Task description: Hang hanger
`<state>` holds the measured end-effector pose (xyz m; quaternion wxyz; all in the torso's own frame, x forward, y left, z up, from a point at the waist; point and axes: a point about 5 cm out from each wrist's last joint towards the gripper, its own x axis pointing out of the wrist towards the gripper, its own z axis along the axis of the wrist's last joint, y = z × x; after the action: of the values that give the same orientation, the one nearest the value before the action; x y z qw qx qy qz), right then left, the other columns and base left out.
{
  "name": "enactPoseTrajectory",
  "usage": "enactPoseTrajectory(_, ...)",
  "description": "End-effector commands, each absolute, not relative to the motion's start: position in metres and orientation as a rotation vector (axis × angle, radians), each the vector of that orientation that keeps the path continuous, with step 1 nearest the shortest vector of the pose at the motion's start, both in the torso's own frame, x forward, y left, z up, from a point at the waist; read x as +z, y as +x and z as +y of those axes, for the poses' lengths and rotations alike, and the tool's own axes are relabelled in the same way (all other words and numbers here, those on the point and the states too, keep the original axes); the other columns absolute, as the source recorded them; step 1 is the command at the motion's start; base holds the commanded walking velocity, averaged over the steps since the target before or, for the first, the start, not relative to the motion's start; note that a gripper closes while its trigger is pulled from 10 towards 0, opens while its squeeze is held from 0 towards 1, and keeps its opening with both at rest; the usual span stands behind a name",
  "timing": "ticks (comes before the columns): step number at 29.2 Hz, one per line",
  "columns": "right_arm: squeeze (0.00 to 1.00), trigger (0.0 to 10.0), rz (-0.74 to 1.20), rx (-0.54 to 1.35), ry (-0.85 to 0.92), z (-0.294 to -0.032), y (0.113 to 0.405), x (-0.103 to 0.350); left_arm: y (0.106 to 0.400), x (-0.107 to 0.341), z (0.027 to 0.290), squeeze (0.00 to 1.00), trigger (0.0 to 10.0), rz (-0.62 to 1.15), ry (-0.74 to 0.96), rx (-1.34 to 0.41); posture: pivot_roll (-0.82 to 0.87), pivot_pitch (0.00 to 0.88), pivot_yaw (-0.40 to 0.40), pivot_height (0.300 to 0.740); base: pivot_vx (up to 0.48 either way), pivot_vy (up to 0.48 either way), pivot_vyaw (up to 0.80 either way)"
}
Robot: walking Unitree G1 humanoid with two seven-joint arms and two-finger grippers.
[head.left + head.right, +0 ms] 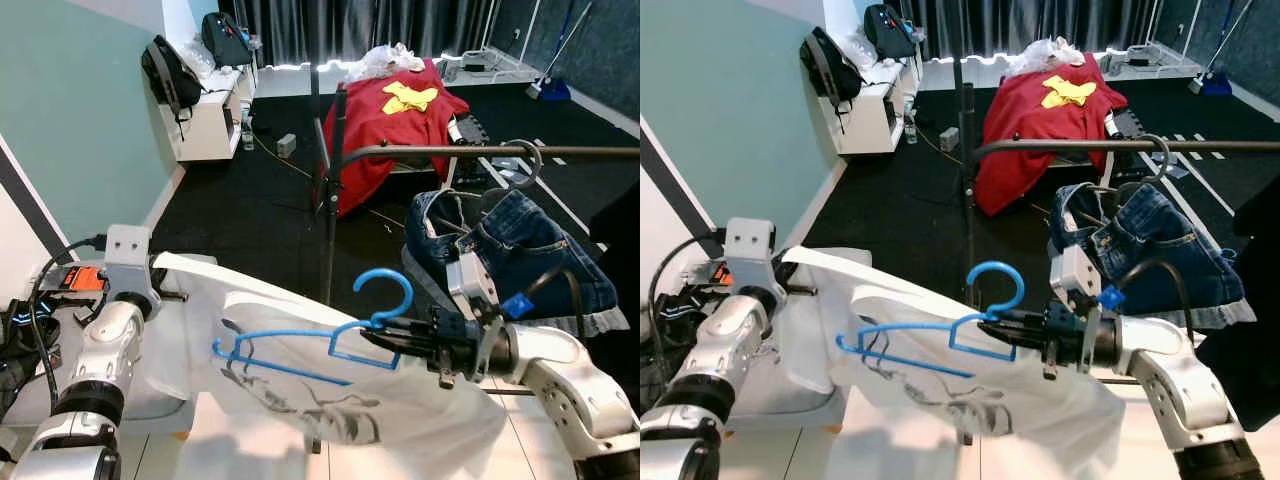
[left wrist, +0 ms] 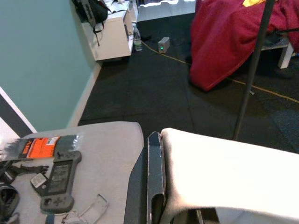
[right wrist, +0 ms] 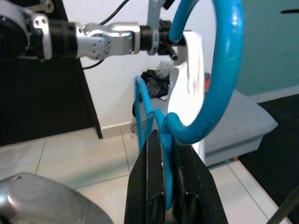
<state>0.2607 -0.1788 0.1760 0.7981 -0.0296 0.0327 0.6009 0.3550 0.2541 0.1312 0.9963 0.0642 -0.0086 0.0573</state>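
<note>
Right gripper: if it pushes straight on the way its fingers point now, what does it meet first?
The right gripper, shut on the blue hanger, points toward the robot's left. First in line is probably the white shirt draped there, then the left gripper; depth is uncertain.

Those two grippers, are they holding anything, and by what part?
The right gripper pinches the blue hanger at its neck, just below the hook. The left gripper grips an edge of the white shirt.

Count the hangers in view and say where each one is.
2. A blue hanger carrying a white shirt is held by the right gripper. A dark hanger with jeans hooks over the rack rail. Others may be hidden.
</note>
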Motion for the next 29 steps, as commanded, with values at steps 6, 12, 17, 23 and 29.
enactPoseTrajectory(6,0.0,0.0,-0.187,1.166,0.098,-0.183,0.269,0.216,0.353,0.118,0.249,0.0,0.0,0.04,0.143,0.077,-0.08,0.0,0.065,0.74,0.0,0.0,0.0)
enactPoseTrajectory(12,0.0,0.0,-0.478,0.954,0.321,-0.185,0.293,0.261,0.339,0.079,0.18,0.0,0.0,0.116,0.145,-0.241,-0.08,0.0,0.06,0.74,0.0,0.0,0.0)
enactPoseTrajectory(17,0.0,0.0,-0.585,0.838,0.449,-0.187,0.308,0.281,0.324,0.062,0.133,0.0,0.0,0.131,0.168,-0.43,-0.07,0.0,0.05,0.74,0.0,0.0,0.0)
enactPoseTrajectory(23,0.0,0.0,-0.623,0.764,0.462,-0.186,0.318,0.292,0.309,0.048,0.111,0.0,0.0,0.152,0.321,-0.6,-0.07,0.001,0.047,0.74,0.0,0.0,0.0)
enactPoseTrajectory(29,0.0,0.0,-0.687,0.67,0.497,-0.194,0.325,0.308,0.293,0.031,0.116,0.0,0.0,0.211,0.48,-0.707,-0.07,0.004,0.047,0.74,0.0,0.0,0.0)
